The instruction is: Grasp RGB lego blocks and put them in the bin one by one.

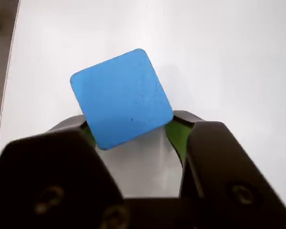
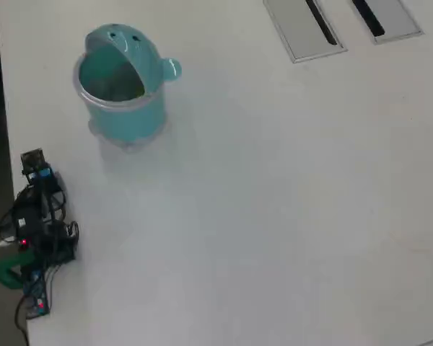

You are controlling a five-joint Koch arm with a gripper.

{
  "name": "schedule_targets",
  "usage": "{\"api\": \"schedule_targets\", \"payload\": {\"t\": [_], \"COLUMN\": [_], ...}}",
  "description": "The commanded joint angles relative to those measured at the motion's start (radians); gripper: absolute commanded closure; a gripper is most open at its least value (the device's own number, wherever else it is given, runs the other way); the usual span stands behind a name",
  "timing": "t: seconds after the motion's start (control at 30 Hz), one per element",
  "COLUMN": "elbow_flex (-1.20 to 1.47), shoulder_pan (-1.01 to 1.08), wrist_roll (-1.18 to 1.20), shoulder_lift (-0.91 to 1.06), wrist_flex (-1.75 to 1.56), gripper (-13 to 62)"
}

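Gripper [image 1: 133,138]: in the wrist view, two dark jaws entered from the bottom edge, clamped on a blue lego block [image 1: 121,98].
Block position: it sat tilted between the jaw tips, its flat face toward the camera, above the white table [image 1: 229,52].
Jaw detail: green showed on the inner sides of the tips.
Overhead view, arm [image 2: 35,231]: it was folded at the table's left edge; the gripper [image 2: 36,167] pointed up-frame.
Bin [image 2: 123,86]: the teal bin stood beyond the gripper, apart from it, its swing lid tipped open.
Grey panels [image 2: 303,25]: far off, at the top right.
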Motion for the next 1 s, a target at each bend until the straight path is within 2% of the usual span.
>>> {"api": "schedule_targets", "payload": {"t": [0.0,0.13,0.3,0.4,0.5,0.73,0.77,0.8,0.97], "elbow_flex": [-0.083,-0.132,-0.187,-0.192,-0.201,-0.284,-0.304,-0.342,-0.477], "shoulder_pan": [-0.011,-0.026,-0.04,-0.038,-0.032,0.006,0.011,0.02,0.094], "wrist_roll": [0.008,0.015,0.054,0.054,0.055,0.055,0.055,0.057,0.055], "shoulder_lift": [-0.025,-0.074,-0.092,-0.092,-0.049,0.028,0.038,0.066,0.143], "wrist_flex": [-0.069,-0.071,-0.057,-0.031,-0.005,0.071,0.081,0.11,0.201], "gripper": [23.6,23.7,32.4,33.0,37.9,37.9,38.3,42.5,42.5]}}
